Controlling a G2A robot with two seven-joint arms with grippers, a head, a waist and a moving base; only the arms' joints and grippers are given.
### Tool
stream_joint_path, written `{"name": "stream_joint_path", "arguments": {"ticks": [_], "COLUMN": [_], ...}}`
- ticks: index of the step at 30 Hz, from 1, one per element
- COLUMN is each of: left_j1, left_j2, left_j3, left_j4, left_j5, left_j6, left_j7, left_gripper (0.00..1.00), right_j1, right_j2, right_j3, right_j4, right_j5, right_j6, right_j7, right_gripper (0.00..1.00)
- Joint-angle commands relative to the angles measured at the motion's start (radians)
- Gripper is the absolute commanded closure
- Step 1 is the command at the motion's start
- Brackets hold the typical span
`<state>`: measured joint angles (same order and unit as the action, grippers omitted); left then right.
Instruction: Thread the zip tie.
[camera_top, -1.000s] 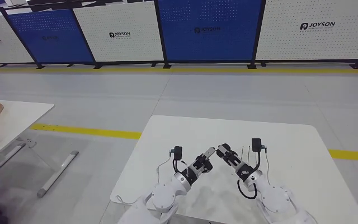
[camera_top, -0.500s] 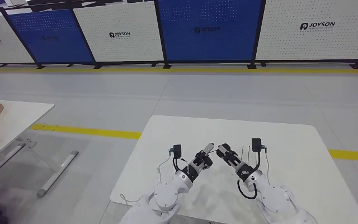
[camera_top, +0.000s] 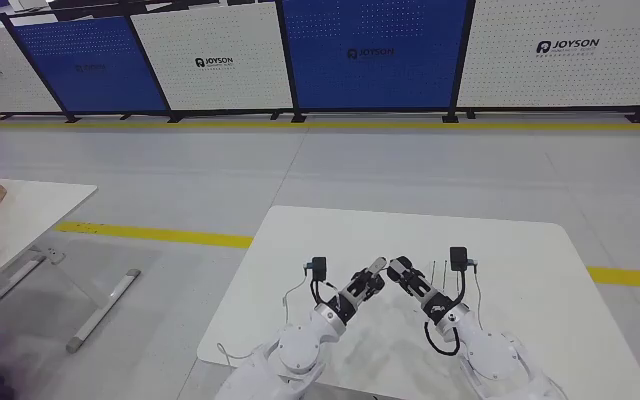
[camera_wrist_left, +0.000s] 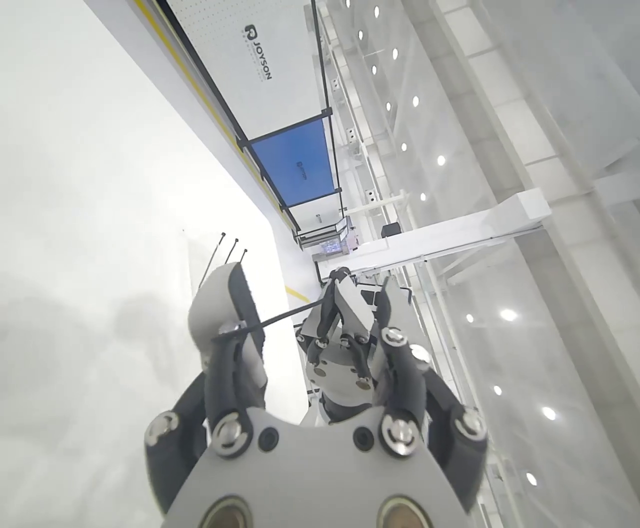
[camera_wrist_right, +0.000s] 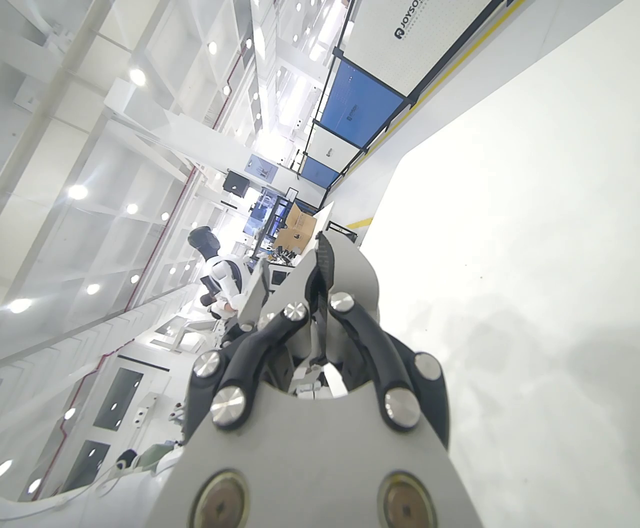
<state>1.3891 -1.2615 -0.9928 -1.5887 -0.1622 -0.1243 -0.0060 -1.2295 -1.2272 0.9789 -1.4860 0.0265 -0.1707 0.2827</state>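
Zip tie (camera_wrist_left: 280, 317), thin, light and likely springy, is held above the counter (camera_top: 520, 250). One end is pinched between the closed fingers of the right gripper (camera_wrist_right: 322, 240). The free end lies against the left gripper (camera_wrist_left: 310, 280), whose fingers stand wide. A grip close behind that end should limit bowing.

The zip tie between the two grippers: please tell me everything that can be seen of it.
The thin black plastic zip tie is one straight, slightly slanted strap, held in the air above the white table. One end is clamped in the shut jaws of the right gripper. The other end crosses the dark pad of one finger of the left gripper, whose jaws stand open. I cannot tell whether it touches that pad.
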Motion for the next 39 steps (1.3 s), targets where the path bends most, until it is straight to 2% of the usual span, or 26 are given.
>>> {"name": "stream_joint_path", "arguments": {"ticks": [1,4,14,15,17,19,30,31,32,33,39], "left_j1": [-0.001,0.001,0.016,0.018,0.02,0.022,0.028,0.029,0.031,0.033,0.048], "left_j2": [0.0,0.001,0.003,0.004,0.004,0.004,0.003,0.003,0.003,0.003,0.006], "left_j3": [-0.002,-0.005,-0.027,-0.029,-0.033,-0.035,-0.037,-0.037,-0.037,-0.037,-0.051], "left_j4": [0.002,-0.001,-0.011,-0.012,-0.013,-0.014,-0.014,-0.016,-0.017,-0.019,-0.038], "left_j5": [-0.003,-0.001,-0.007,-0.008,-0.009,-0.008,0.003,0.005,0.006,0.007,0.019], "left_j6": [0.002,0.002,-0.003,-0.003,-0.004,-0.004,-0.013,-0.015,-0.017,-0.018,-0.01], "left_j7": [-0.011,-0.035,-0.05,-0.052,-0.055,-0.056,-0.061,-0.062,-0.063,-0.064,-0.072], "left_gripper": [0.74,0.75,0.76,0.78,0.92,1.0,1.0,1.0,1.0,1.0,1.0], "right_j1": [0.0,0.0,0.0,0.0,0.0,0.0,0.0,-0.005,-0.008,-0.01,-0.033], "right_j2": [0.0,0.0,0.0,0.0,0.0,0.0,0.0,0.0,0.0,0.0,0.004], "right_j3": [0.0,0.0,0.0,0.0,0.0,0.0,0.0,0.0,0.001,0.002,0.033], "right_j4": [0.0,0.0,0.0,0.0,0.0,0.0,0.0,-0.003,-0.006,-0.008,-0.025], "right_j5": [0.0,0.0,0.0,0.0,0.0,0.0,0.0,-0.001,-0.005,-0.01,-0.011], "right_j6": [0.0,0.0,0.0,0.0,0.0,0.0,0.0,0.0,0.002,0.005,0.005], "right_j7": [0.0,0.0,0.0,0.0,0.0,0.0,0.0,-0.001,0.003,0.007,0.024], "right_gripper": [1.0,1.0,1.0,1.0,1.0,1.0,1.0,0.7,0.51,0.02,0.0]}}
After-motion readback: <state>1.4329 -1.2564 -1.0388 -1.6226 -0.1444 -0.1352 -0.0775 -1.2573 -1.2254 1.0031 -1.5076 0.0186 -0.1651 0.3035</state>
